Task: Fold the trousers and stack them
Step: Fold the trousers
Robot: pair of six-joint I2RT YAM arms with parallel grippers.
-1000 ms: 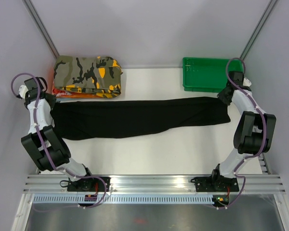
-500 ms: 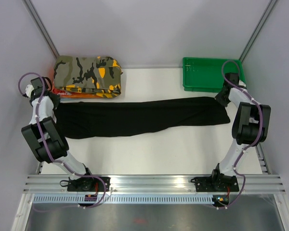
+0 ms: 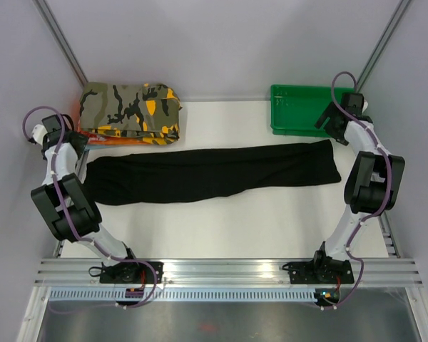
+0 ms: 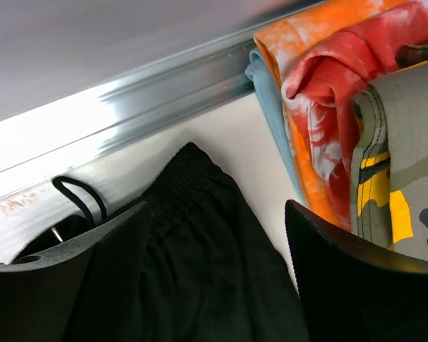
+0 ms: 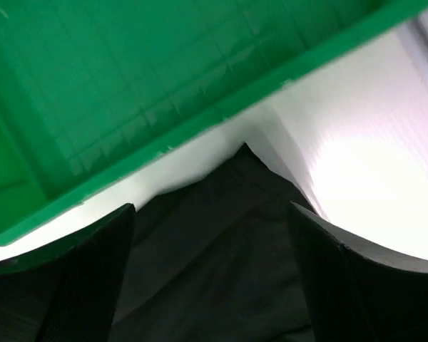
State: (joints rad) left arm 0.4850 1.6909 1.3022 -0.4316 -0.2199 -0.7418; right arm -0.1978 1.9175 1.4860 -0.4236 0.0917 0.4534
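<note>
A white table (image 3: pixel 221 228) is seen, shut in by pale grey walls (image 3: pixel 214 43). A pile of folded clothes (image 3: pixel 130 115) is set at its far left corner. The top piece is marked with green, black and orange patches. Under it, an orange and red cloth (image 4: pixel 321 85) and a light blue cloth (image 4: pixel 267 92) are seen. A green tray (image 3: pixel 299 110) is placed at the far right corner. A silver metal rail (image 3: pixel 228 269) is fixed along the near edge

matt black cloth trousers (image 3: pixel 214 174), glossy green plastic tray (image 3: pixel 299 110), brushed metal rail (image 4: pixel 164 85)
</note>
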